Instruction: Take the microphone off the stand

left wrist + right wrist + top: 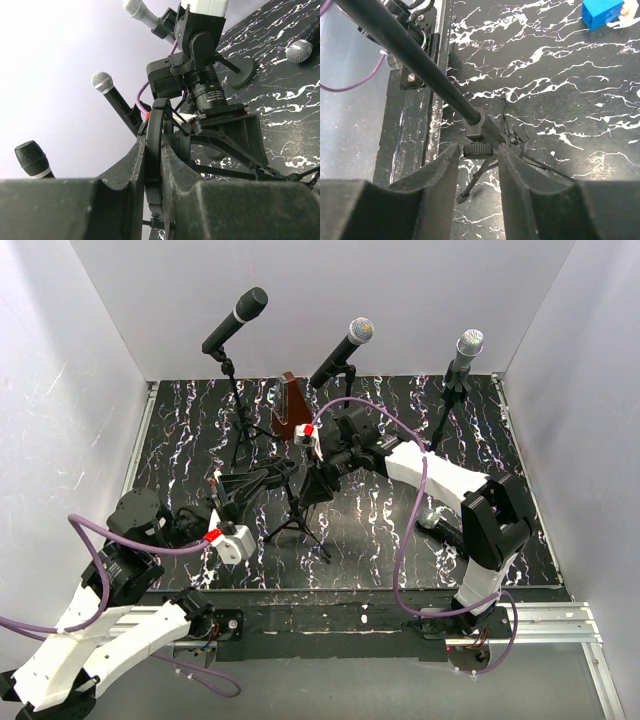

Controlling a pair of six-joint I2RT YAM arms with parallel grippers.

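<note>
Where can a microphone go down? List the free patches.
Bare mat between the tripod stand and the loose microphone; also the back-left corner beside the black-headed microphone's stand. Crowded mid-table around the tripod itself.

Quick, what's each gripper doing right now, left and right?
Left gripper: closed on the stand.
Right gripper: open, jaws on either side of the stand, not clamped.

Four microphones [468,344], four stands [300,516], one brown metronome [289,402].
</note>
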